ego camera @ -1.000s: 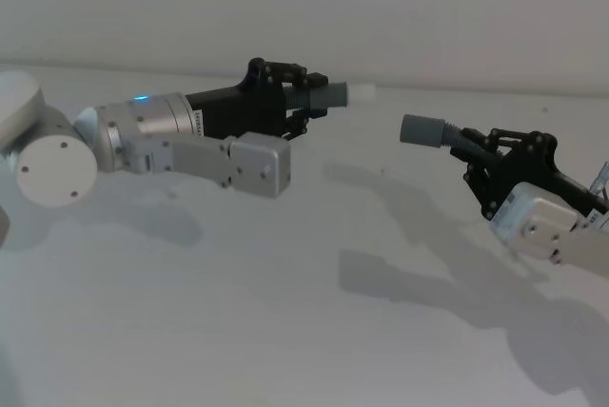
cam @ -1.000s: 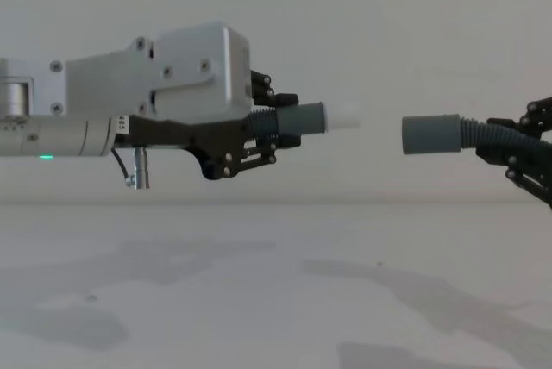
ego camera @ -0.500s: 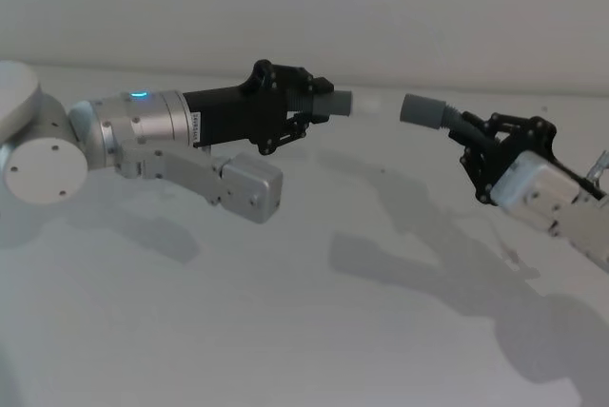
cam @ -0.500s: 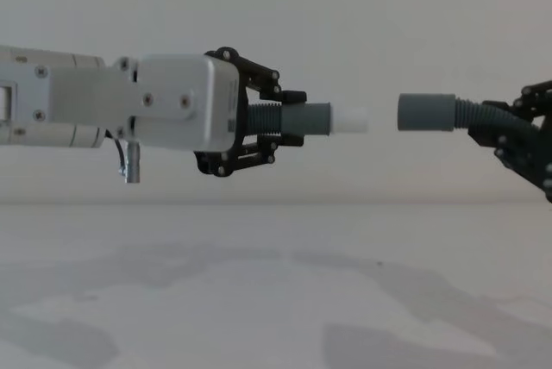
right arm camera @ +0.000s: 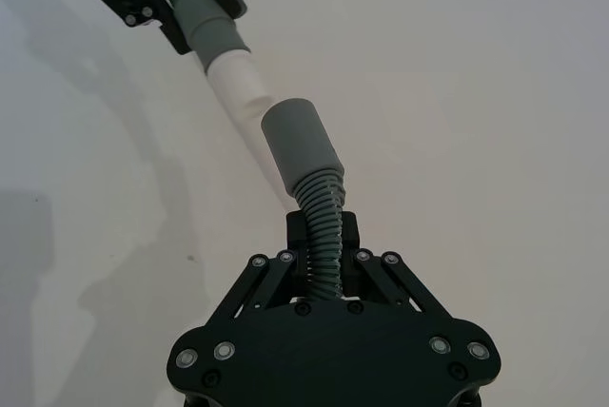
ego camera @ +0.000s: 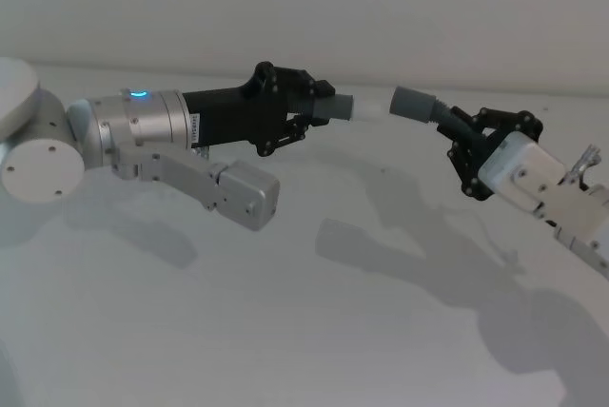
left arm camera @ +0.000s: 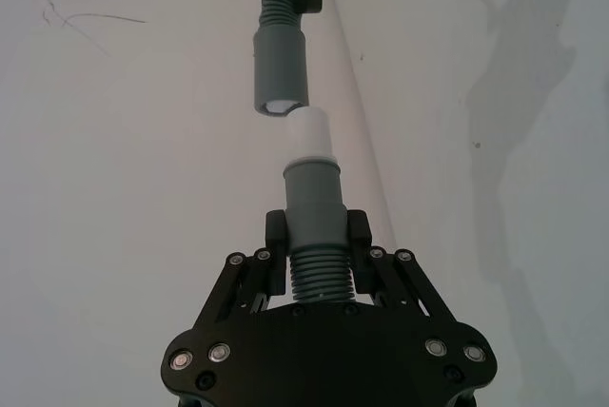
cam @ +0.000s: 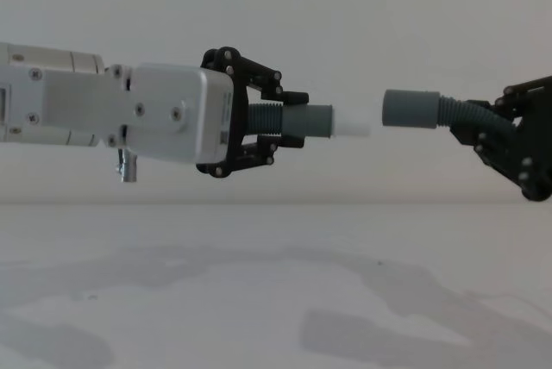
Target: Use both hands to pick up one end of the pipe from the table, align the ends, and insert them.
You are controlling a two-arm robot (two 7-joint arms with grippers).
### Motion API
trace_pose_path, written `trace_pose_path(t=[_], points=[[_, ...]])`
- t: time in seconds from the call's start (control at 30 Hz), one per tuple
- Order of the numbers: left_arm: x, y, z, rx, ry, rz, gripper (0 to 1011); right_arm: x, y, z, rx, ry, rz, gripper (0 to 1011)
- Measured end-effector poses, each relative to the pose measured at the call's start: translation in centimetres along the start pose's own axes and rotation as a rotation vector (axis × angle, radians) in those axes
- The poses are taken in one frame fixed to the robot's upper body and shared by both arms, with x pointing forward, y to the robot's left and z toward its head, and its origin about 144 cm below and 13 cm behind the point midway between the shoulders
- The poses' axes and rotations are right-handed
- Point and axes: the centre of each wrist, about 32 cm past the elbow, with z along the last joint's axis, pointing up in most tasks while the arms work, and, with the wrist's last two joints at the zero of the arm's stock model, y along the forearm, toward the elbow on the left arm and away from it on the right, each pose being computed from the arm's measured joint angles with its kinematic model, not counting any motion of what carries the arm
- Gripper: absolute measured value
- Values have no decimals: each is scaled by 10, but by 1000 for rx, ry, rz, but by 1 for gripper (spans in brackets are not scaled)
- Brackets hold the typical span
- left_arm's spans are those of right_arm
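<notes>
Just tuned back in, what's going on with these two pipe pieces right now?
The left hand grips the white-tipped pipe piece by its smooth grey cuff; the right hand grips the socket pipe piece by its ribbed part. Both hang above the table, white tip facing grey socket across a small gap. From the chest view the socket sits slightly higher, so nothing is inserted yet.

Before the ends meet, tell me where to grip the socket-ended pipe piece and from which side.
Grip the socket-ended piece by its ribbed middle, just behind the grey cuff, where the right gripper holds it. Come from the rear end, fingers straddling it. The ribs resist sliding, and the cuff's open mouth is left clear, facing the left gripper's white-tipped piece.
</notes>
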Motion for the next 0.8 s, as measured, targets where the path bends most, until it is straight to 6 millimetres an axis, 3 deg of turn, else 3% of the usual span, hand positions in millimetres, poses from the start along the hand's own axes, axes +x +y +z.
trace_pose_path(t=[0.8], points=[[1, 1, 0, -6, -17, -5, 367, -4, 4, -3, 13, -45, 34, 173]])
